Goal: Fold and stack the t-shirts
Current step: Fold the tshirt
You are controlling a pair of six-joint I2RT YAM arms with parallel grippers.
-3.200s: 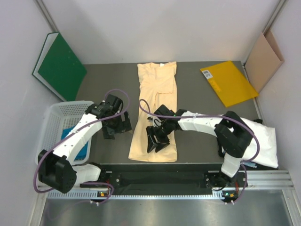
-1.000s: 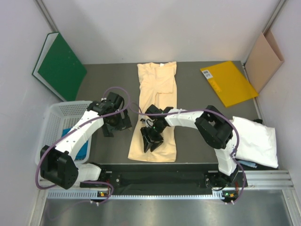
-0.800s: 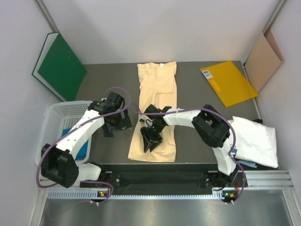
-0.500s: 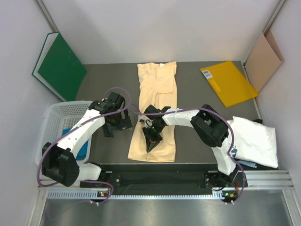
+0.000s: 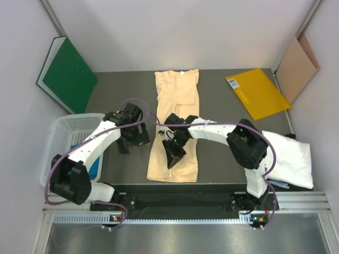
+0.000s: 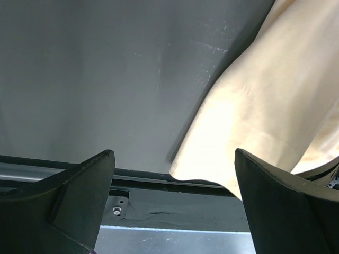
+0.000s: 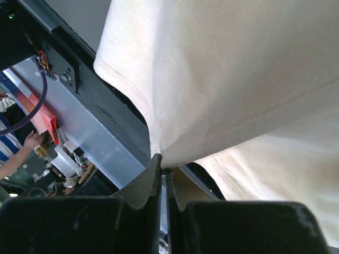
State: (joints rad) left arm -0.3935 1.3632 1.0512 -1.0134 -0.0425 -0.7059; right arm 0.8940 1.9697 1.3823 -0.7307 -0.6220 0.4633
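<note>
Shirt in the grip: pale peach t-shirt (image 5: 177, 98), a long narrow strip on the table (image 5: 222, 143), stretching away from the right gripper toward the far wall.
Right gripper (image 5: 172, 154): fingers pressed together on a fold of this shirt close to its near hem. In the right wrist view the cloth drapes up from the pinch.
Left gripper (image 5: 132, 141): fingers spread wide with nothing between them, low over bare table. The shirt's left edge lies just to its right.
White t-shirt (image 5: 288, 159): folded flat well to the right of the right gripper.
Teal-blue t-shirt (image 5: 95, 168): in the white basket (image 5: 61, 132), left of the left gripper.
Yellow folder (image 5: 257, 92): flat, beyond and right of the right gripper.
</note>
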